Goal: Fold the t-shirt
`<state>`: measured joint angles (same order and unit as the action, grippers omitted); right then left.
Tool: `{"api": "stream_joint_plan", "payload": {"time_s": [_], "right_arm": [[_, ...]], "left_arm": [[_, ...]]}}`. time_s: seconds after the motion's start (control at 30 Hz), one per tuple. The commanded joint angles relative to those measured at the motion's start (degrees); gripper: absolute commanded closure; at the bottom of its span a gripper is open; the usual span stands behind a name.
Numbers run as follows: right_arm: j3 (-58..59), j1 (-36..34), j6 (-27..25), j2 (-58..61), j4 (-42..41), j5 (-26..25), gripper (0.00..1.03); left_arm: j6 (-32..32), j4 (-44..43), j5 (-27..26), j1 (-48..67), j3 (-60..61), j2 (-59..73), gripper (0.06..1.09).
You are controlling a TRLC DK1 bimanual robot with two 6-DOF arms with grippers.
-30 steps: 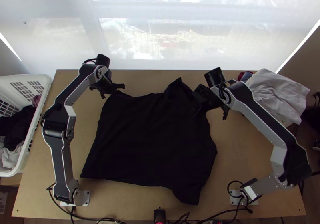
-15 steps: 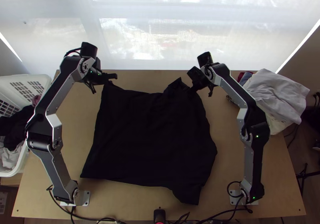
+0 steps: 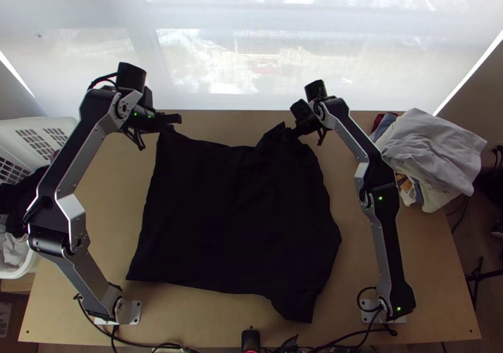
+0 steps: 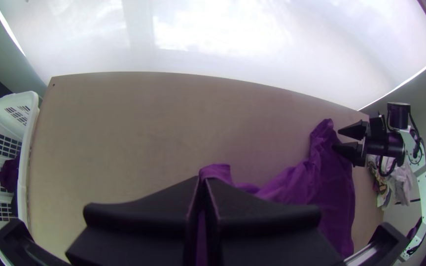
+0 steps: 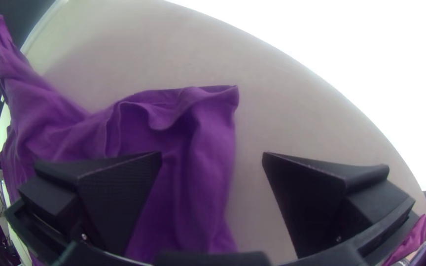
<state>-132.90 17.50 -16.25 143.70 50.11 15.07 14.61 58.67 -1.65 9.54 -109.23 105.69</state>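
White plastic made up the basket (image 3: 44,123), left of the shirt, with dark clothes (image 3: 16,196) inside, probably kept there to wait their turn.

The left end effector (image 4: 202,181) was pressed together on the shirt's far left corner, presumably so that side could be lifted or drawn over once the other corner was caught as well.

The shirt (image 3: 239,214) lay mostly spread on the surface (image 3: 418,258), between the two arms, rumpled along its far edge and with a piece jutting out at its near right. Likely it was laid out so for a first fold, which looked yet to be made.

The right end effector (image 5: 212,153) was wide and empty at the shirt's far right corner, one finger over the cloth and the other past its side; it seemed placed for a matching pinch, though closing there might gather loose creases.

Right of the shirt sat a pile (image 3: 434,142) of clothes, perhaps set aside to leave folding room. No label or writing could be made out on the shirt.
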Motion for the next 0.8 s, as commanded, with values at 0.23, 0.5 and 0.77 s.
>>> {"api": "stream_joint_plan", "payload": {"time_s": [0.23, 0.5, 0.77], "right_arm": [[-1.9, -0.3, 1.6, 1.3, -0.4, 2.6, 1.0], [1.3, -0.8, 2.5, -5.4, -0.1, 2.7, 1.0], [2.8, -2.4, 3.2, -13.4, 0.9, 3.1, 1.0]], "left_arm": [[0.2, 0.1, 0.0, 0.8, 1.1, -1.5, 1.05], [-0.4, -0.1, 0.1, 0.3, 3.8, -2.0, 1.05], [-0.5, -2.4, 0.0, -0.8, 5.2, -2.9, 1.05]]}}
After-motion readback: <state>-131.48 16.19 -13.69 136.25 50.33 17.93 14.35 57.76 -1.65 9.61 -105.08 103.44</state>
